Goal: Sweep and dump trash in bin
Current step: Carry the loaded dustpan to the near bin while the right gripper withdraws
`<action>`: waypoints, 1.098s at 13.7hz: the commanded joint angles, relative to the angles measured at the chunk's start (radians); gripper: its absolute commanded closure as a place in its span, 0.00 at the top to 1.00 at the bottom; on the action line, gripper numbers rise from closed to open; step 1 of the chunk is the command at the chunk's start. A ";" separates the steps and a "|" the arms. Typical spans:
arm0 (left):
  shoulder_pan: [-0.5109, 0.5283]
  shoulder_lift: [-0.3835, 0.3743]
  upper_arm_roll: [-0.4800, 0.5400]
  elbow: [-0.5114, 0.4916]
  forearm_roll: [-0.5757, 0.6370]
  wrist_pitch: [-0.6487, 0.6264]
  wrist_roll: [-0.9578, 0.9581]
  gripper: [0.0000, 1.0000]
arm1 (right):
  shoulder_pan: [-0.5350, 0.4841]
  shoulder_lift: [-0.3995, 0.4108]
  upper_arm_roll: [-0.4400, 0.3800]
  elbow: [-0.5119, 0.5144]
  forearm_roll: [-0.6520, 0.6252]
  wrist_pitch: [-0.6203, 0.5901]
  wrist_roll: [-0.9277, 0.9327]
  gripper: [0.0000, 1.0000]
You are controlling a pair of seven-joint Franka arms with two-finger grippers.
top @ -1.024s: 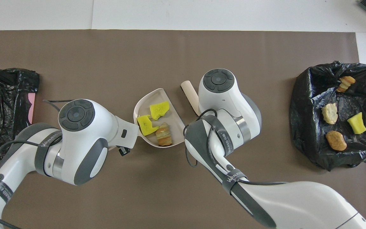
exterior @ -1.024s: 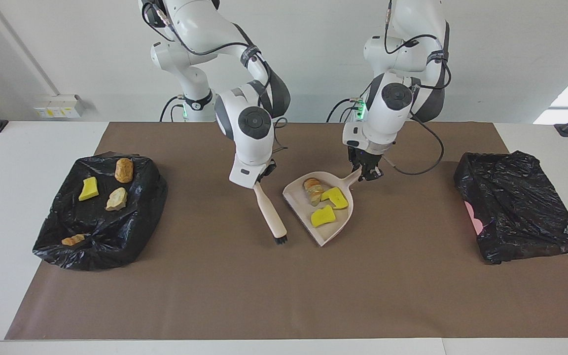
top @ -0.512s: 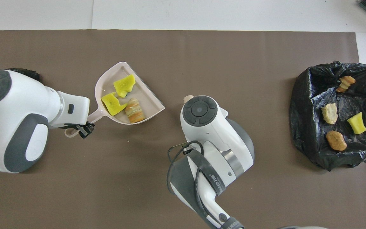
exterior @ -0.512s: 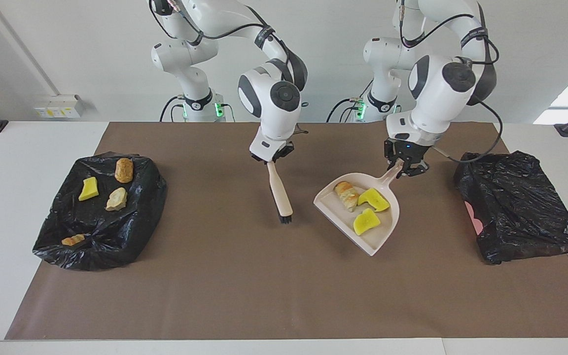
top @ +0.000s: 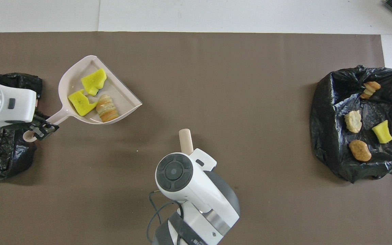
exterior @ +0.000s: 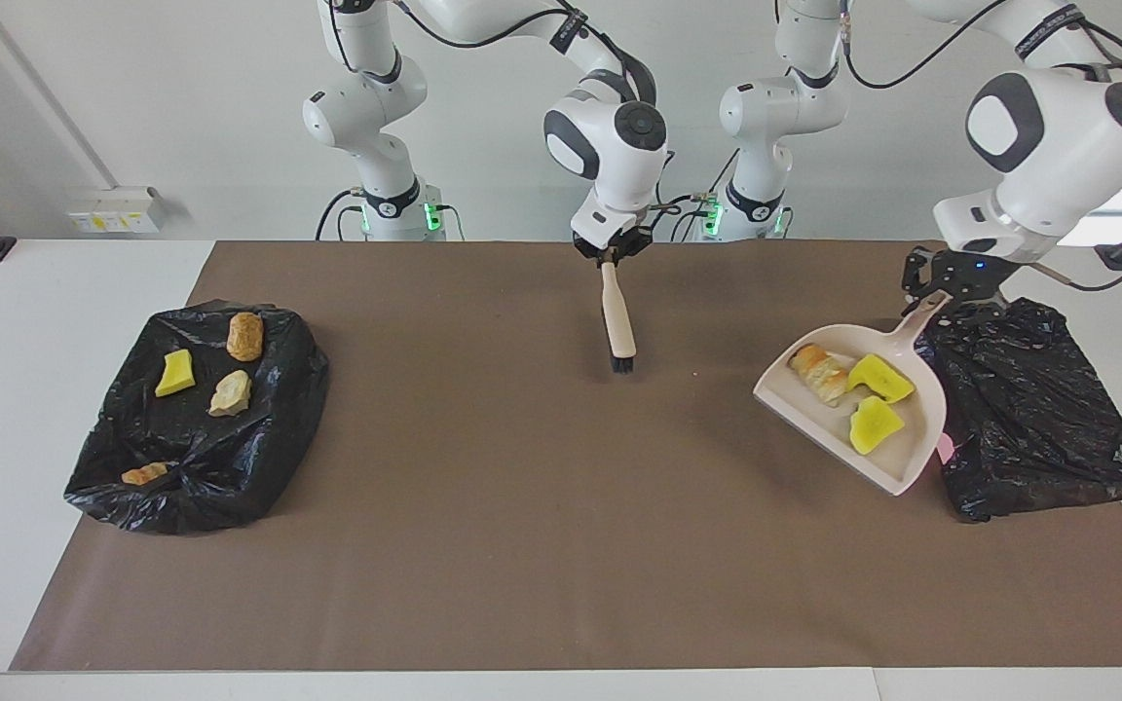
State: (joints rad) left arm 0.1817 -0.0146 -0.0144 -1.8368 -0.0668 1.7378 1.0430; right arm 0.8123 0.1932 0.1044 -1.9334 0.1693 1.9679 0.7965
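Your left claw (exterior: 951,292) is clamped on the handle of a pale pink dustpan (exterior: 897,458), holding it in the air beside a black bin bag (exterior: 1038,409) at the left arm's end of the table (exterior: 35,282); in the overhead view this claw (top: 41,126) sits at the bag's (top: 2,156) edge, with the pan (top: 121,98) stretched out over the brown mat (top: 216,85). The pan's handle side overlaps the edge of the bag in the facing view, where a sliver of pink shows. Three pieces of trash ride in the pan: two bright yellow sponge chunks (exterior: 880,378) (exterior: 873,424) and one tan bread-like lump (exterior: 819,370); from overhead, one yellow chunk lies deeper in the pan than the lump (top: 106,108). Your right claw (exterior: 612,255) is closed on the handle of a pale pink hand brush (exterior: 617,316), which hangs with its black bristles pointing down over the middle of the mat; overhead, only the brush's tip (top: 185,141) shows past the arm. At the right arm's end of the table, a second black bin bag (exterior: 201,438) holds four more scraps: a yellow chunk (exterior: 175,373), a brown lump (exterior: 244,336), a pale tan lump (exterior: 230,392) and a small orange-brown piece (exterior: 145,474).
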 commanded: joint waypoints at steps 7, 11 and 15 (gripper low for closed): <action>0.321 0.125 -0.012 0.212 0.169 -0.021 0.372 0.00 | 0.027 0.021 -0.005 -0.101 0.070 0.118 0.032 0.00; 0.348 0.197 -0.012 0.315 0.319 0.046 0.460 0.00 | 0.019 0.023 -0.006 -0.014 0.053 0.010 0.035 1.00; 0.306 0.206 -0.018 0.308 0.537 0.135 0.633 0.00 | -0.036 -0.001 -0.009 0.131 -0.025 -0.176 0.003 1.00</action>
State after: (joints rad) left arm 0.5151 0.1782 -0.0269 -1.5473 0.3816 1.8419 1.5942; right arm 0.8230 0.2102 0.0909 -1.8719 0.1882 1.8798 0.8332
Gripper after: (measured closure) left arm 0.687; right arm 0.031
